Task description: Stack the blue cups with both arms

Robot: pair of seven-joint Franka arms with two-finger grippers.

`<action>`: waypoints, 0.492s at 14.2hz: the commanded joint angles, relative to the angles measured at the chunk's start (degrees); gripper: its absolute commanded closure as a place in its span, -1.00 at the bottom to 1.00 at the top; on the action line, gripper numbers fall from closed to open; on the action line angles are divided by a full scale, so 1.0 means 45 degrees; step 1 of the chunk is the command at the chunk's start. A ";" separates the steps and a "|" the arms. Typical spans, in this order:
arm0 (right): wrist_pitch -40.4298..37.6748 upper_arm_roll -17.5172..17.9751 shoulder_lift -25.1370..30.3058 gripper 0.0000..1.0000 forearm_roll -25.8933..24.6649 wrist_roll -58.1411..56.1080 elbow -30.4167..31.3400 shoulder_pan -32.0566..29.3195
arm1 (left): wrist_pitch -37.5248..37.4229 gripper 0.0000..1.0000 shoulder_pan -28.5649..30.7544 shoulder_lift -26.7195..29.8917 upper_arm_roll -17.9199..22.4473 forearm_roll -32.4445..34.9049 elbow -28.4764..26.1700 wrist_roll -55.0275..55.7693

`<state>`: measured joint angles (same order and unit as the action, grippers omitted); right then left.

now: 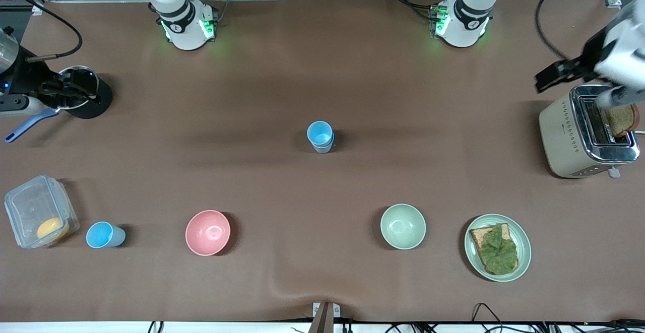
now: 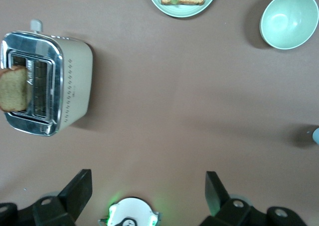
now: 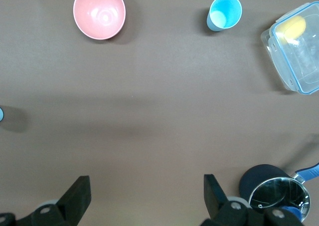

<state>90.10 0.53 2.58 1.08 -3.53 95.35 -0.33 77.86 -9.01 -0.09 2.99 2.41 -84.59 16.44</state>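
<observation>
- Your stacked blue cups (image 1: 320,136) stand upright at the middle of the bench (image 1: 322,71), one nested inside the other, touching nothing else.
- Your single blue cup (image 1: 104,235) stands apart, well toward the right arm's end and nearer the front camera than the stack, between the clear lidded container (image 1: 38,212) and the pink bowl (image 1: 207,232).
- Your right gripper (image 3: 144,196) hangs high over the right arm's end of the bench, jaws spread wide with nothing between them; the dark pot (image 3: 276,196) sits just beside it in the right wrist view.
- Your left gripper (image 2: 148,192) hangs high over the left arm's end, near the toaster (image 1: 587,131) with its bread slice (image 1: 621,120), jaws likewise wide apart and empty.
- The pale green bowl (image 1: 402,226) sits beside the plate (image 1: 524,237) carrying the leaf-topped toast (image 1: 495,249).
</observation>
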 commanded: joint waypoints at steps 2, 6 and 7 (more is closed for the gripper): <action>-0.0218 0.0077 -0.0144 -1.00 -0.0201 -0.0017 -0.0311 -0.0063 | 0.0100 -1.00 0.0635 0.0509 -0.0273 -0.0243 -0.0421 -0.1559; -0.0218 0.0077 -0.0144 -1.00 -0.0201 -0.0017 -0.0311 -0.0063 | 0.0120 -1.00 0.0655 0.0431 -0.0293 -0.0203 -0.0227 -0.3200; -0.0218 0.0077 -0.0144 -1.00 -0.0201 0.0002 -0.0311 -0.0063 | 0.0120 -1.00 0.0655 0.0392 -0.0390 -0.0223 -0.0148 -0.3222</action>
<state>90.09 0.53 2.58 1.08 -3.52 95.34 -0.33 78.08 -6.94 1.50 2.27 2.37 -85.60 4.20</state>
